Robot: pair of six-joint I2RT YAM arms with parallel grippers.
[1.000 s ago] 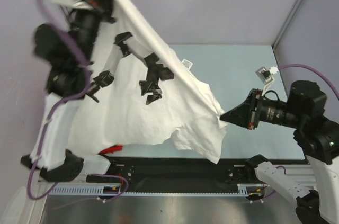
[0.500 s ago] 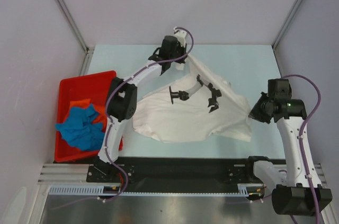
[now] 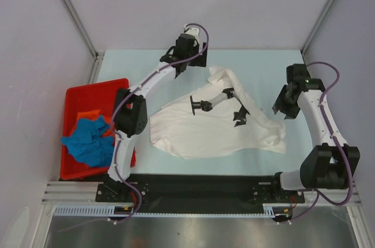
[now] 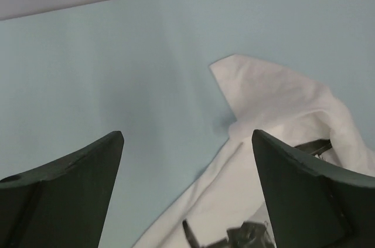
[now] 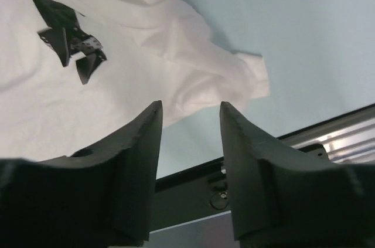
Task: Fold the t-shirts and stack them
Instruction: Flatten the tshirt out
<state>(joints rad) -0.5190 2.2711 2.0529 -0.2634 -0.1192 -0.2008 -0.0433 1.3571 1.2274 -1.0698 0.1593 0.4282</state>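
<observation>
Desk (image 3: pixel 263 63): pale blue surface, walled on three sides.

White t-shirt (image 3: pixel 205 131): lies loose and rumpled on the desk at centre, not folded. One corner reaches toward the far edge, and a sleeve end trails toward the right near edge. Black printed graphic (image 3: pixel 239 114) faces up. No gripper touches the shirt.

Red bin (image 3: pixel 94 89): sits at the left side of the desk, beside the left arm.

Blue t-shirt (image 3: pixel 88 139): bunched in the bin, with cloth spilling over its left rim.

Orange t-shirt (image 3: pixel 88 114): also in the bin. Only a small patch shows behind the blue cloth.

Left gripper (image 4: pixel 187 136): hangs over bare desk just beyond the shirt's far corner. Its jaws are spread wide with nothing between them.

Right gripper (image 5: pixel 188 107): sits above the desk near the shirt's right sleeve end. Its jaws stand apart with a clear gap and hold nothing; shirt and desk show through the gap.
</observation>
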